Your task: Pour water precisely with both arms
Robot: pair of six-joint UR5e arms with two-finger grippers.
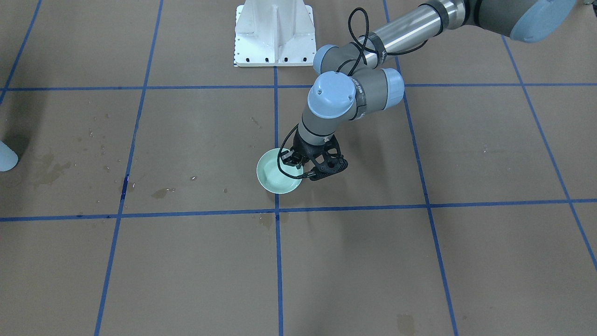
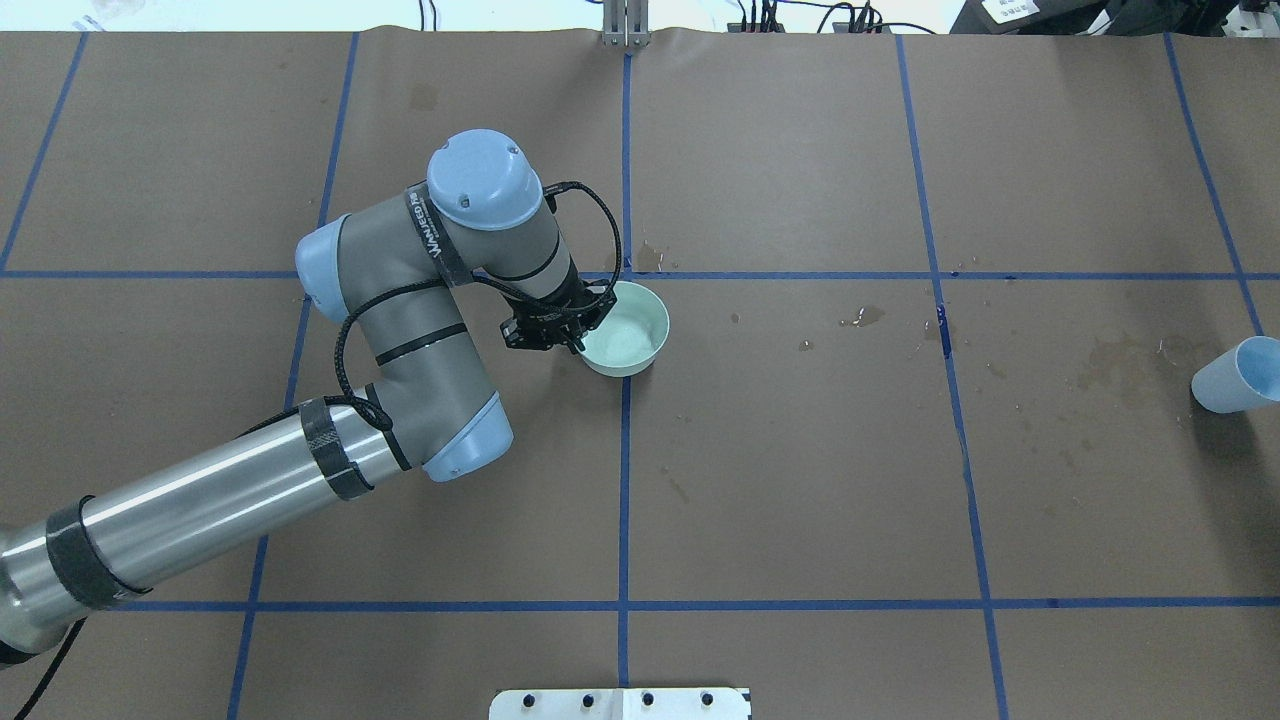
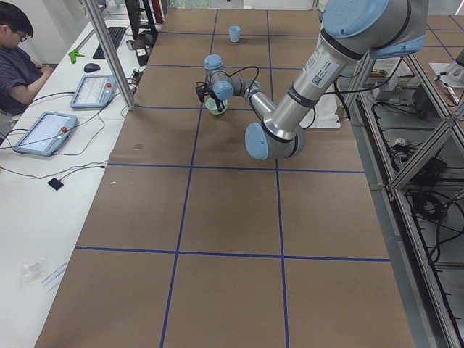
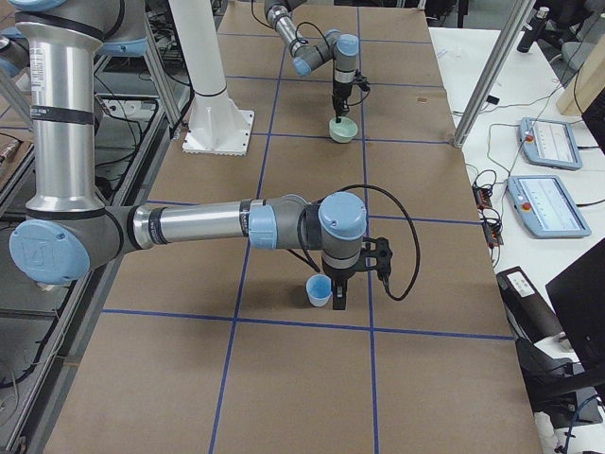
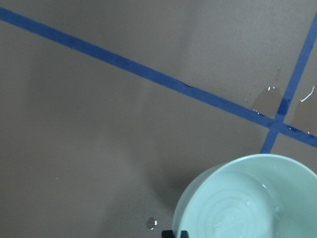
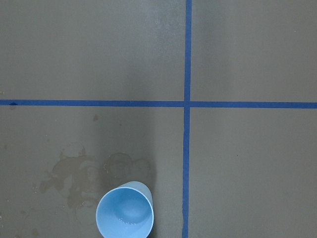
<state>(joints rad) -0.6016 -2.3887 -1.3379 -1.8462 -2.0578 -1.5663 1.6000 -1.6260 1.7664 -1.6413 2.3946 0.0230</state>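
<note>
left tool (image 2: 578, 338) pinching mint bowl (image 2: 630, 335) rim, water (image 5: 247, 210) glinting inside; right tool (image 4: 338, 298) high above blue cup (image 4: 318, 292) — grip: open.

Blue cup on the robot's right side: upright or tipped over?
Upright. The blue cup shows its open mouth straight up to the right wrist camera, and in the exterior right view it stands on its base.

Light: bright, even, from overhead; soft shadows under left arm (image 2: 420, 340) on tabletop (image 2: 800, 480).
Glare: sheen on arm's metal tube; tiny glints on water (image 5: 307, 94).
Focus: ext views sharp; wrist views dimmer, slightly soft.
Crop: bowl (image 5: 247, 198) cut at btm edge.
</note>
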